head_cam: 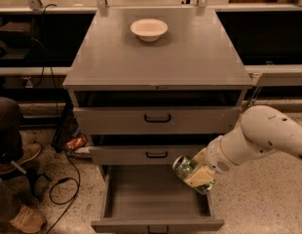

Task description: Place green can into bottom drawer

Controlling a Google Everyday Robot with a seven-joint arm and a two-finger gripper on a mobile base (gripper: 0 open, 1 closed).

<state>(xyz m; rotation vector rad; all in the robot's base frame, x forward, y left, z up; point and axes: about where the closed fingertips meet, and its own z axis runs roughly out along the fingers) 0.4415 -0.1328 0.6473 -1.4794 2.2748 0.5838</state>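
The green can [183, 167] is tilted on its side with its silver top toward the left, held in my gripper [195, 174]. The gripper is shut on it and hangs above the right side of the bottom drawer [156, 194], which is pulled wide open and shows a plain grey inside. My white arm [260, 140] reaches in from the right. The can is above the drawer's floor, not touching it.
Two shallower grey drawers [157, 118] sit above, each slightly ajar. A cream bowl [149, 29] stands on the cabinet top [190, 57]. A person's legs and shoes [14, 150] and black cables [63, 184] are on the floor at the left.
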